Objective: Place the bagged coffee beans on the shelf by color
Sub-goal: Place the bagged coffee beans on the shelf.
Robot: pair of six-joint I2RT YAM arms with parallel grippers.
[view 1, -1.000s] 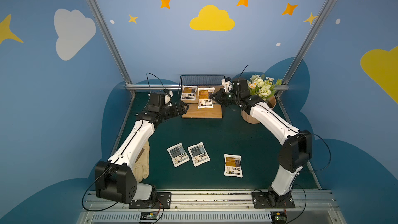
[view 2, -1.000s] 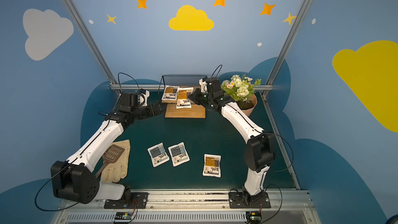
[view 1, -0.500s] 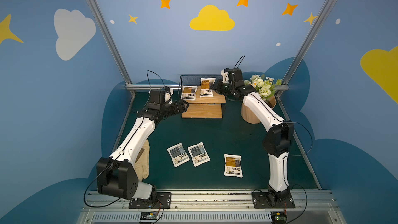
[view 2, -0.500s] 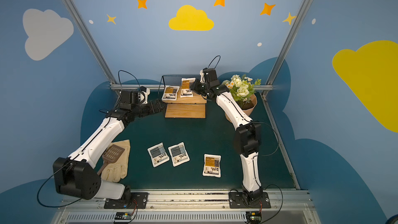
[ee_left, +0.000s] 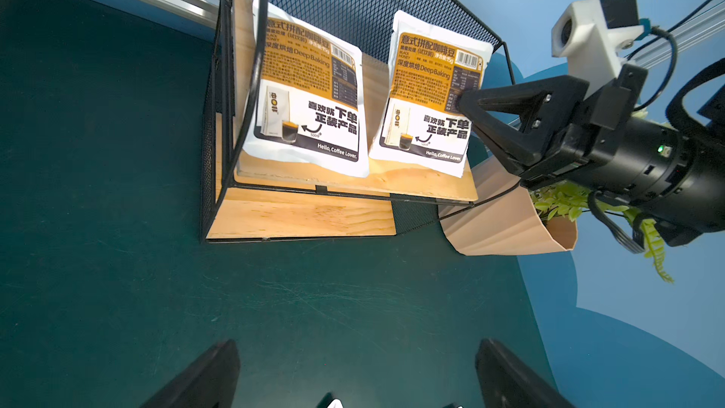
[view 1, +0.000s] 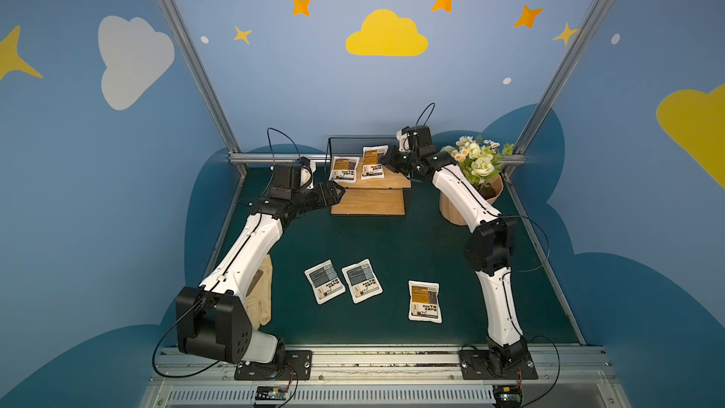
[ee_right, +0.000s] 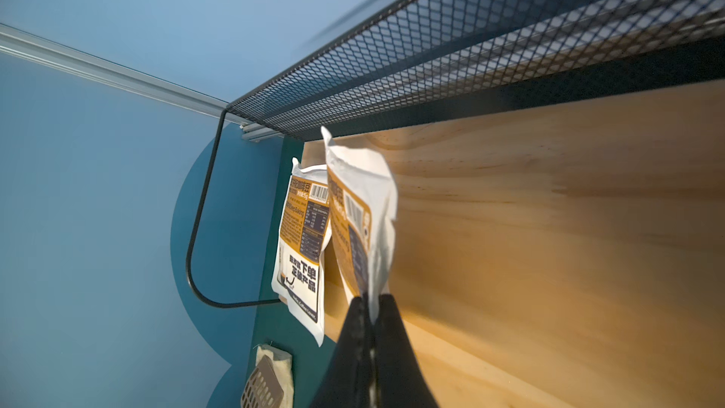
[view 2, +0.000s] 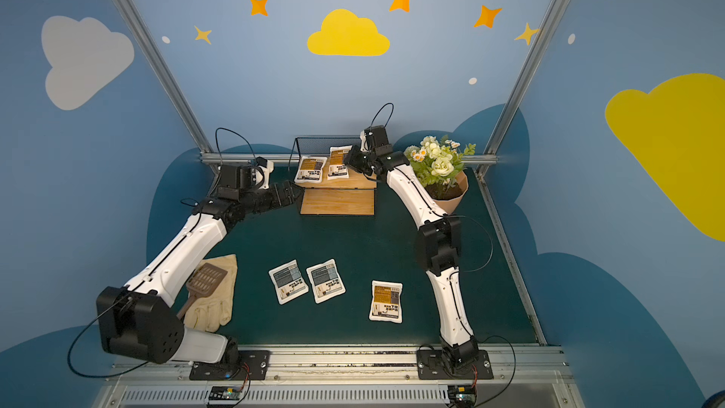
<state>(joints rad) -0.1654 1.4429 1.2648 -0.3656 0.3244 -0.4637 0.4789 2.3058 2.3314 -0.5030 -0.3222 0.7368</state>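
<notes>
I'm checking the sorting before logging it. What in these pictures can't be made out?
Right gripper at the shelf pouch: right wrist view, edge sits between the fingertips; clamped or released, unclear.
Gloves: a top view, left arm covers most.
Orange pouch on the table: both top views, print too small.

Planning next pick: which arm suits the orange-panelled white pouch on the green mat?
Right, likely: the mat pouch lies nearer its base, far from the open left gripper; the right gripper first must release its shelved pouch.
</notes>
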